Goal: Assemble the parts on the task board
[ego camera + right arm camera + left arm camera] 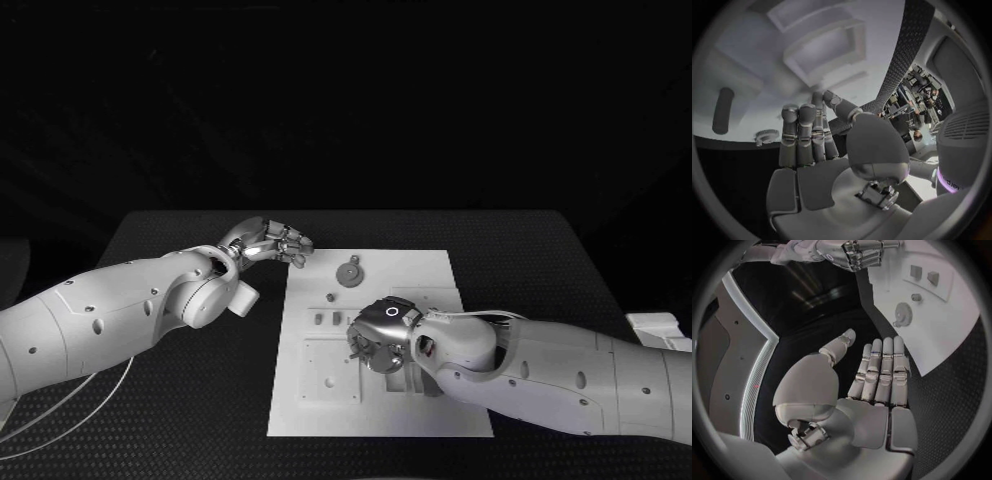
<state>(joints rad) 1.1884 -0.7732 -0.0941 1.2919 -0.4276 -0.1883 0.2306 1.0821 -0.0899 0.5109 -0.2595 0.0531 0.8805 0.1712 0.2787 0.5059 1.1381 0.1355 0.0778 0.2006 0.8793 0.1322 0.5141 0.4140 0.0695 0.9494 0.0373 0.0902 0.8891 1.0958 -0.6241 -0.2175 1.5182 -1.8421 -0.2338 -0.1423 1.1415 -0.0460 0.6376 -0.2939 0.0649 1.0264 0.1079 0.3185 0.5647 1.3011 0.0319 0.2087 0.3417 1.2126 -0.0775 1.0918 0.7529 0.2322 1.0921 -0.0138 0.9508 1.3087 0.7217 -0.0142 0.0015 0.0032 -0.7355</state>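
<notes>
My left hand (268, 241) sits off the task board's (418, 270) ten o'clock corner, over the black table (173, 235) — the arm reaches in from eight o'clock, and the wrist bends toward the board. From behind that wrist, my left hand (876, 375) lies flat and released: fingers (882, 365) straight, side by side, thumb out to one side, nothing in the palm. Just past the fingertips the board's white edge (942, 335) begins, and a round toothed part (902, 314) lies on it, with a few small blocks (923, 275) farther along.

In the head view that round part (349, 271) rests at about eleven o'clock on the board, near my left fingertips but apart from them.

My right hand (384, 338) is down over the middle of the board, palm turned down toward the recesses, the arm sweeping in from four o'clock. The right wrist camera shows that hand (814, 145) with fingers (804, 130) extended together and the thumb alongside — most likely holding something, just above the white surface (767, 75). A small toothed part (767, 136) lies on the board just beside my outer finger, and a dark slot (722, 110) sits further out. Raised rectangular frames (826, 50) lie beyond the fingertips.

My right hand (848, 252) also shows from the left wrist, hovering over the board.
</notes>
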